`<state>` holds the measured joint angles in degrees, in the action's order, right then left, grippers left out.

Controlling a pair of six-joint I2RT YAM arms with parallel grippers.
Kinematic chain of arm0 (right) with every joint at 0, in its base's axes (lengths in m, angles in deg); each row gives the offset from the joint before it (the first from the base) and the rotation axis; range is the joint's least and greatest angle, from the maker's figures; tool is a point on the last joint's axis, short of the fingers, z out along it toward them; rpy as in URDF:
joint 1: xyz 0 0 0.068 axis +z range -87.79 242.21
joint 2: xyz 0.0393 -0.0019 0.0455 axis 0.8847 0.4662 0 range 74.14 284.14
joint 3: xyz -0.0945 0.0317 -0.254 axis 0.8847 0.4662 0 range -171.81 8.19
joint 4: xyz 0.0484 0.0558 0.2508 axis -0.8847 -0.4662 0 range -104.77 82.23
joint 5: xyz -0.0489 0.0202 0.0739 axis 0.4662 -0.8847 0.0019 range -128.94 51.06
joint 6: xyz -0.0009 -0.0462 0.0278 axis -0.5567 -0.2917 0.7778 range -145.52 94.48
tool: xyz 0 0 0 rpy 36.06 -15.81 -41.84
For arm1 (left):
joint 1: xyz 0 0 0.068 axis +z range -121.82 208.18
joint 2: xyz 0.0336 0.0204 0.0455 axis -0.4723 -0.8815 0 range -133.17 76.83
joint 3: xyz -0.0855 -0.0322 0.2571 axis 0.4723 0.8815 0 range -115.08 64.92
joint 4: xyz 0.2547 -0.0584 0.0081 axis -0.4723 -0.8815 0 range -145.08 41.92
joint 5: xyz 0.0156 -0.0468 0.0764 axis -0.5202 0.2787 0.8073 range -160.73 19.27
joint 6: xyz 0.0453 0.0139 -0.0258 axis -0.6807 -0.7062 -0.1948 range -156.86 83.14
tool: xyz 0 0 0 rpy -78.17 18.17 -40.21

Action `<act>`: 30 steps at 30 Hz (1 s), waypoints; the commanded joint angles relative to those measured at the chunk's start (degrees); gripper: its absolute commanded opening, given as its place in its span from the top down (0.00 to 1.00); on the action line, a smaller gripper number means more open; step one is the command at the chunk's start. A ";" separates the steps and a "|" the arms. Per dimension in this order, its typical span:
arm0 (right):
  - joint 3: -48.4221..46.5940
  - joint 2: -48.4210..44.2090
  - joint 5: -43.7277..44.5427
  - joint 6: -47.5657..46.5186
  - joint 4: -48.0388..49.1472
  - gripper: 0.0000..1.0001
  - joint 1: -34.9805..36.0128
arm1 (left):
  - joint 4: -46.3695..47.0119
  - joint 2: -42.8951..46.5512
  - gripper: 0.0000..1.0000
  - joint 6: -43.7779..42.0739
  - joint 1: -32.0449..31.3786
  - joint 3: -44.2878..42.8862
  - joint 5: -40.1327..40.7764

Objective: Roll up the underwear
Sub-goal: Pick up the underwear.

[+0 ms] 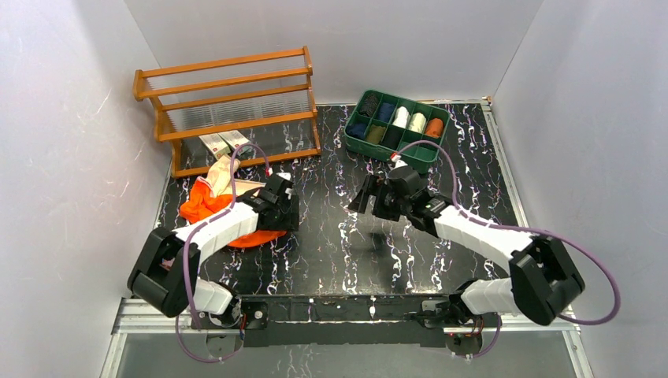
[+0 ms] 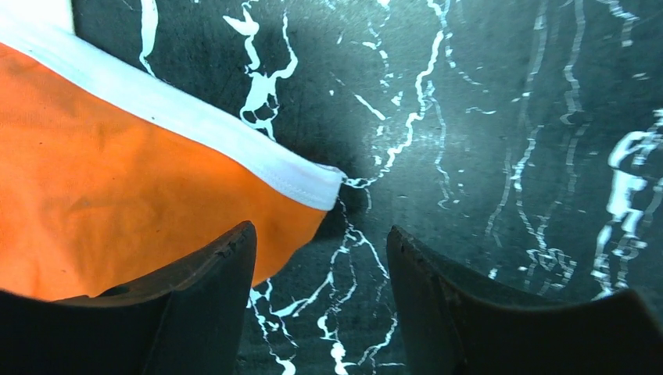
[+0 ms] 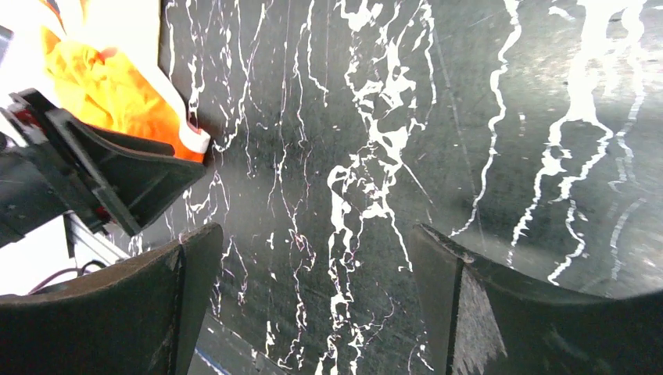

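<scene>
Risk gathers at the left, where the work is. A rack (image 1: 228,63) stands at the far left, out of the way. Just nearer, the tan pair (image 1: 223,175) lies partly over the far side of the orange pair (image 1: 197,209). Both are crumpled at the left of the table (image 1: 339,236), neither flat nor rolled.

The left gripper (image 2: 320,234) hovers low at the orange pair's right corner, fingers partly apart and holding nothing. The white-banded corner lies just beyond the fingertips, in line with the gap between the two. Closing from here would likely catch only an edge or miss. A pull could also drag the tan pair along, since the two overlap.

The right gripper (image 3: 317,234) hangs over bare table right of centre, fingers spread wide and empty, facing the left one. If both go for one corner, they could knock together. The tray (image 1: 420,163) of finished rolls sits at the back, just right of centre.

The rack is plain wood rails. The orange cloth is thin, smooth and matte, with a stitched white band. It looks limp, so a roll may slacken. The table is glossy black with white veins and probably slick, so cloth may slide rather than turn. The fingers are hard, black and curved. The tray is rigid green, divided into compartments of tight cylinders.
</scene>
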<state>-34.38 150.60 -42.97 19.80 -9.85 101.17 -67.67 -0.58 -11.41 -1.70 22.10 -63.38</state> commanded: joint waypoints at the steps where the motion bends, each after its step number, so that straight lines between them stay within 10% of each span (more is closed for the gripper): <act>1: 1.24 -5.49 7.52 0.72 -2.14 0.04 -0.24 | -0.40 -1.73 0.42 -1.22 -0.98 -2.09 6.37; 8: 1.30 -8.23 9.00 -0.26 -4.10 0.03 -0.27 | 0.61 -6.77 0.50 -3.32 -1.62 -3.63 7.85; 18: -0.88 -7.57 12.14 -2.39 -8.19 0.01 -0.38 | -2.80 -4.40 1.00 -5.56 -2.73 -9.31 4.18; 30: -3.82 -13.21 14.77 -7.62 -10.14 0.01 -9.27 | -14.58 1.94 1.00 -3.01 -5.12 -45.50 -28.05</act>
<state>-34.98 141.17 -29.78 14.35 -20.18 95.43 -76.88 1.79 -16.31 -4.64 -18.49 -76.02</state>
